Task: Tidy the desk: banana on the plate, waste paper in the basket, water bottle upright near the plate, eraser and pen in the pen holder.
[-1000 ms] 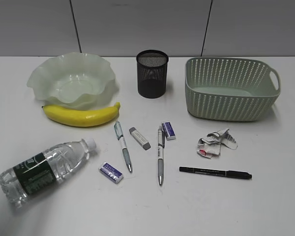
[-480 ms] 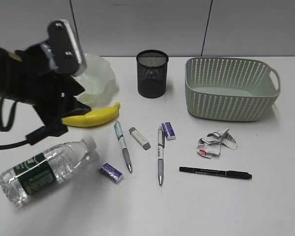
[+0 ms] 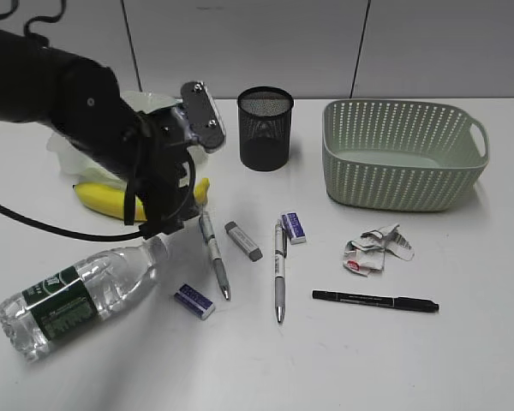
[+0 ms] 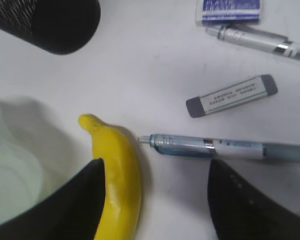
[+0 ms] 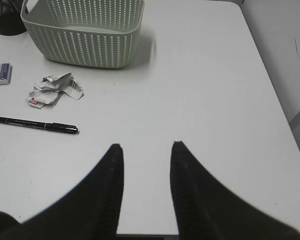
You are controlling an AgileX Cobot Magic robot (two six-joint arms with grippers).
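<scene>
Left end effector point(image 4: 152, 200) wide open, empty, astride banana point(image 4: 120, 175) at lower left; firm, smooth, grab mid-body.

The desk point(image 3: 343, 360) is plain white. The banana point(image 4: 117, 185) is yellow with a darker tip. The plate point(image 3: 64, 154) is pale translucent green. The pen holder point(image 3: 265, 128) is black mesh. The basket point(image 3: 403, 167) is sage green with rows of small holes. The water bottle point(image 3: 77, 295) is clear with a dark green label. The waste paper point(image 3: 375, 248) is white with red and dark print. The near right pen point(image 3: 375, 300) is black.
</scene>
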